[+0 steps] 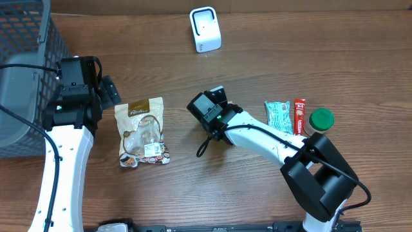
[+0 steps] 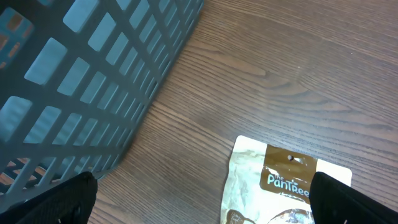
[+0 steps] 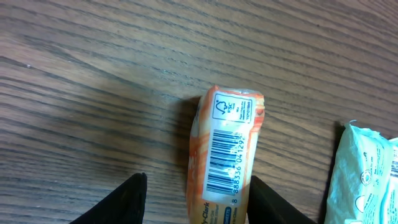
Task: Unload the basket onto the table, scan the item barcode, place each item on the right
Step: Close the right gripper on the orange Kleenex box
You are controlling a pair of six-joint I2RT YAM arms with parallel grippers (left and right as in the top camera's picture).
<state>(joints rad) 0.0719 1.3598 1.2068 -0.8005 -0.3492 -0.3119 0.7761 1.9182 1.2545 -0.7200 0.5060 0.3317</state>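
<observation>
1. Task item = the orange packet (image 3: 227, 149). It's lying on the table (image 3: 93, 74) right under the right gripper (image 3: 199, 182), around mid-table and well apart from the white scanner (image 1: 206, 29) at the far edge. Overhead cam can't see it bc the arm's in the way.
2. Barcode (image 3: 225, 158) faces up at the wrist cam and runs along the pack's length. No flip needed imo, just tilt that face toward the scanner window.
3. Right fingers are spread w/ the pack between them. There's a clear gap on one side, and the other side is touching or nearly. Not a pinch as far as I can see.
4. Handling guess: soft plastic wrap, light, squashy, prob a tissue pack. The wrap looks glossy so it could slide, and a hard squeeze would crumple the code.
5. Where I'd grab: across the narrow width, pads on the two long sides. That keeps them off the top face w/ the bars. Gentle close only.
6. Left gripper (image 2: 202, 186) is wide open w/ nothing in it, hovering btw the grey basket (image 2: 93, 74) and the snack pouch (image 2: 286, 180).
7. Teal packet (image 3: 367, 174) sits near the orange one, so I'd watch it on the lift.
</observation>
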